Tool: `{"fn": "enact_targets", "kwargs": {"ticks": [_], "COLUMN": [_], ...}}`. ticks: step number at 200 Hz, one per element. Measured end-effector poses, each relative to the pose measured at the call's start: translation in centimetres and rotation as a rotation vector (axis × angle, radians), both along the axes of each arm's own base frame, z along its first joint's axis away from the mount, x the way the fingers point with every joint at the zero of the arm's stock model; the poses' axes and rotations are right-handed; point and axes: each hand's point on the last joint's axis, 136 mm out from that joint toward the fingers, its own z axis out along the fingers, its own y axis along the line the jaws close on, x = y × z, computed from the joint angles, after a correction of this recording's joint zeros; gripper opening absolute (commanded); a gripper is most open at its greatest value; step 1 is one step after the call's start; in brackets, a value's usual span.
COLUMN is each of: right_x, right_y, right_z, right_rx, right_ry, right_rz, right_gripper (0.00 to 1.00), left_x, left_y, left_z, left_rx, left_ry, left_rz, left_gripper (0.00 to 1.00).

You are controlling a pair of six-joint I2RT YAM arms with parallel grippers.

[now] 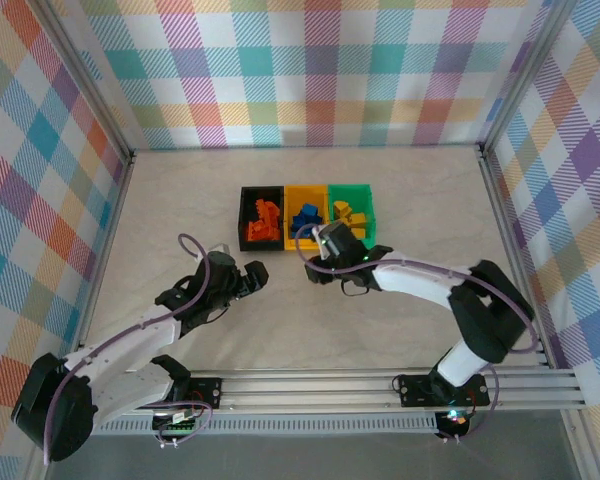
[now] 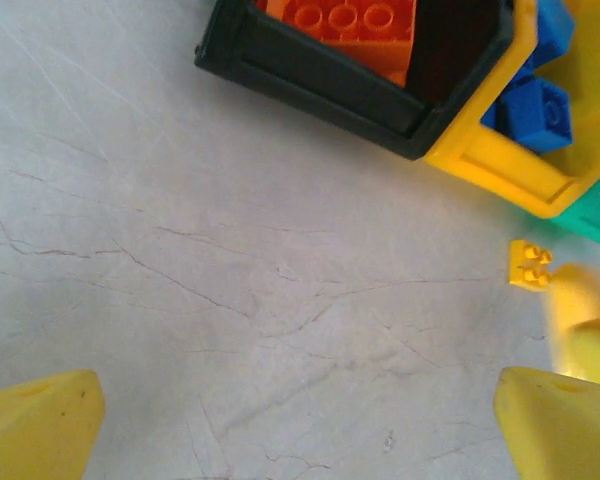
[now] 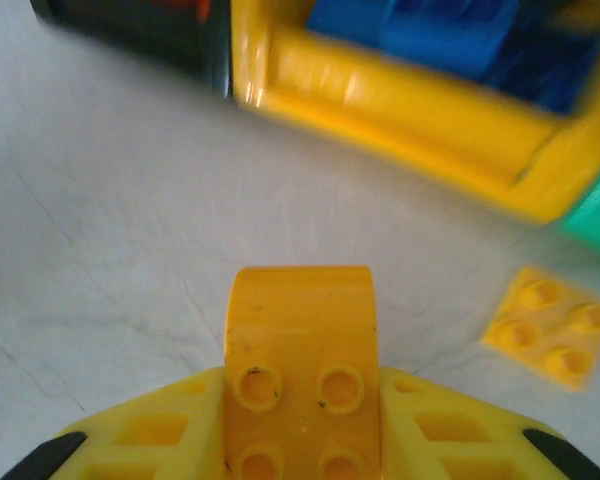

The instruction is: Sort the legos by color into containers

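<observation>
The right gripper point(image 3: 300, 420) clamps a glossy, round-topped, studded yellow brick point(image 3: 300, 320) near the yellow bin point(image 3: 400, 110). The left gripper point(image 2: 300, 430) gapes wide over bare, veined surface point(image 2: 180, 250) left of that bin.

Overhead camera looks down from behind; both close wrist cameras share the yellow-orange bin point(image 2: 500, 165).

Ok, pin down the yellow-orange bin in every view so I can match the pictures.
Top external: yellow-orange bin sits in the middle of the three-bin row, at table centre.
Left wrist: upper right corner, near wall slanting, blue bricks inside.
Right wrist: blurred across the top, blue bricks inside.
Shared landmark: the black bin, joined on its left.
</observation>
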Motion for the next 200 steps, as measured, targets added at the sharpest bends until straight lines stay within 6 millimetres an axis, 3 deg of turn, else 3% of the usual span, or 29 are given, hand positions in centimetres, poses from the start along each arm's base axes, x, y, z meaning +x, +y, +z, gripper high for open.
{"fn": "enact_targets", "kwargs": {"ticks": [24,42,64,85,101,110,123,155,182,200], "right_x": [5.2,9.2,12.9,14.2,14.5,14.5,14.3,12.6,8.9,5.8], "right_y": [-2.5,-3.9,-5.1,-6.0,-6.6,-6.9,-7.1,-7.5,-7.3,-6.2], "right_z": [4.3,5.9,5.2,3.0,1.8,1.4,1.2,2.0,3.2,2.8], "right_rx": [0.043,0.043,0.004,-0.055,-0.094,-0.11,-0.114,-0.077,-0.04,-0.025], "right_ry": [-0.061,-0.086,-0.073,-0.025,0.006,0.016,0.023,0.001,-0.047,-0.065], "right_rz": [-0.143,-0.229,-0.304,-0.347,-0.372,-0.379,-0.381,-0.371,-0.335,-0.291], "right_gripper": [0.36,0.36,0.36,0.4,0.47,0.61,0.71,0.75,0.76,0.77], "left_x": [0.0,-0.1,-0.1,-0.1,-0.1,-0.1,-0.2,-0.5,-0.5,-0.4], "left_y": [-0.3,-0.4,-0.4,-0.4,-0.4,-0.4,-0.3,-0.1,-0.1,-0.1], "left_z": [-1.1,-1.2,-0.7,0.0,0.4,0.6,0.6,0.6,1.1,1.4], "left_rx": [0.0,-0.007,-0.014,-0.027,-0.034,-0.037,-0.035,-0.025,-0.03,-0.035], "left_ry": [0.018,0.019,0.006,-0.015,-0.026,-0.03,-0.032,-0.026,-0.041,-0.053], "left_rz": [-0.01,-0.016,-0.017,-0.016,-0.017,-0.017,-0.019,-0.024,-0.026,-0.024], "left_gripper": [1.0,1.0,1.0,1.0,1.0,1.0,1.0,1.0,1.0,1.0]}}
